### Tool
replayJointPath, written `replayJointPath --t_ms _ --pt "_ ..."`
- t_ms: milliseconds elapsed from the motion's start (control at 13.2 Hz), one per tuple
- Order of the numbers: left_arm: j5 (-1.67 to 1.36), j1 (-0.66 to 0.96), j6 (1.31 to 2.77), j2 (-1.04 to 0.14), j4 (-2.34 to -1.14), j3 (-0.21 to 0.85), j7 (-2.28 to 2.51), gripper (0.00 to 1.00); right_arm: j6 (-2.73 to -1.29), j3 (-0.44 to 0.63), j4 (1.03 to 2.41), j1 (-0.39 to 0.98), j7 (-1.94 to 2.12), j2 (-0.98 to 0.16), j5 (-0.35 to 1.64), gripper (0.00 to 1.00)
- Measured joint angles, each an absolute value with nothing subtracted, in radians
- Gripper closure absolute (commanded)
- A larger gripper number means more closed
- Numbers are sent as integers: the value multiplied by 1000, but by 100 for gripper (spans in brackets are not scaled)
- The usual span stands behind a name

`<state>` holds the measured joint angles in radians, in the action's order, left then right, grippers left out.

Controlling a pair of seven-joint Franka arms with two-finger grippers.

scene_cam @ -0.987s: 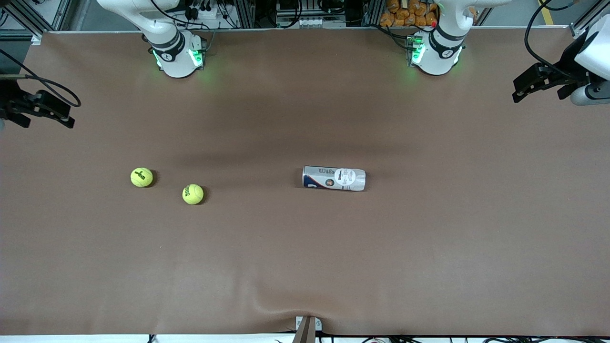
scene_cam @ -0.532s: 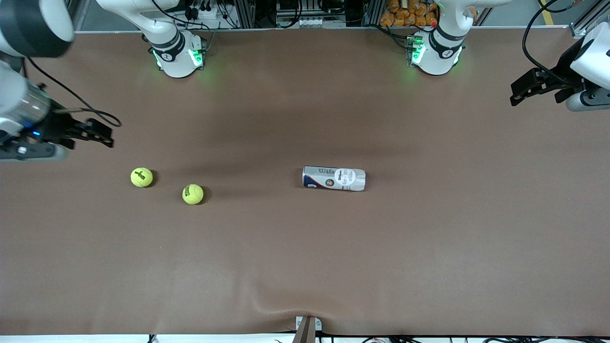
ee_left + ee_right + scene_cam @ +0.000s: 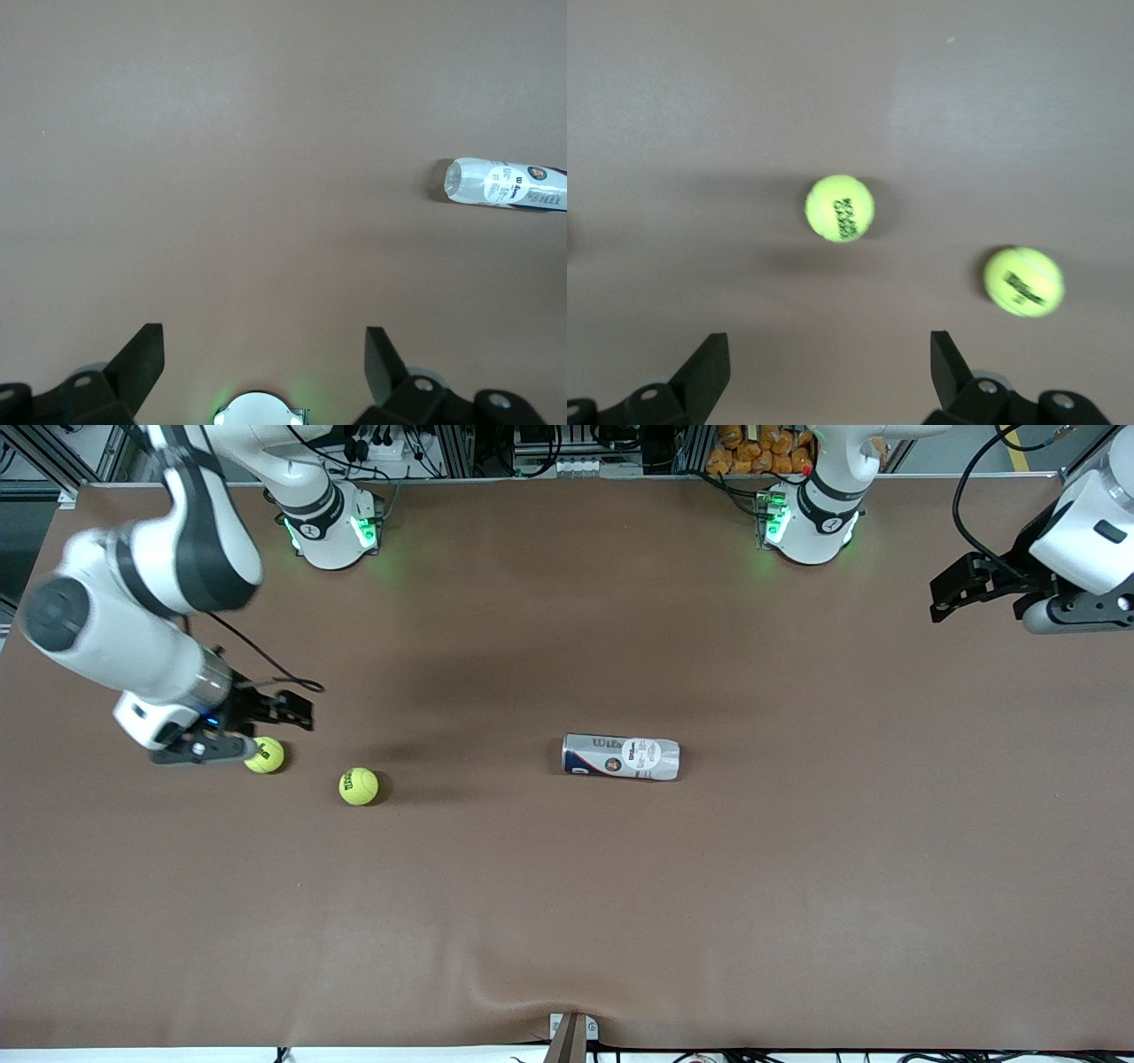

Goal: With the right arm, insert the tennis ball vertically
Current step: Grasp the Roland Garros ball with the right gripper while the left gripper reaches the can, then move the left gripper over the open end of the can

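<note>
Two yellow tennis balls lie on the brown table toward the right arm's end. One ball (image 3: 267, 755) is partly hidden under the right arm's wrist; the other (image 3: 359, 786) lies beside it, nearer the front camera. Both show in the right wrist view, one (image 3: 840, 208) mid-frame and one (image 3: 1023, 282) off to the side. A white and blue ball can (image 3: 620, 756) lies on its side mid-table and also shows in the left wrist view (image 3: 505, 183). My right gripper (image 3: 297, 711) (image 3: 828, 359) is open and empty, above the table by the first ball. My left gripper (image 3: 946, 595) (image 3: 261, 354) is open and empty, over the left arm's end.
The two arm bases (image 3: 332, 536) (image 3: 811, 527) stand along the table's back edge. A small bracket (image 3: 571, 1032) sits at the table's front edge, where the brown cover wrinkles.
My right arm has swung in from the table's end and come down over the first ball. The left gripper has drifted slightly toward the table's middle. Balls and can have not moved.
</note>
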<state>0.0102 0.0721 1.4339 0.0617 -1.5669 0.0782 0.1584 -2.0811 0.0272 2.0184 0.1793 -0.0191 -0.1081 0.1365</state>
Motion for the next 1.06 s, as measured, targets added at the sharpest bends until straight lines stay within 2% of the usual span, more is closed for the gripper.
replayJointPath --t_ms 228,456,759,1063 --pt "-3 103 1446 22 -1545 96 156 0 -2228 27 2039 220 -24 -210 146 0" --pt "-4 182 1469 -81 -1467 129 160 0 -2352 27 2042 234 -24 -303 147 0" --pt "-4 319 1519 -217 -1389 133 163 0 -2444 29 2042 234 -24 -378 147 0" --pt "-2 433 1635 -317 -1374 133 163 0 -2513 35 2046 233 -24 -446 147 0"
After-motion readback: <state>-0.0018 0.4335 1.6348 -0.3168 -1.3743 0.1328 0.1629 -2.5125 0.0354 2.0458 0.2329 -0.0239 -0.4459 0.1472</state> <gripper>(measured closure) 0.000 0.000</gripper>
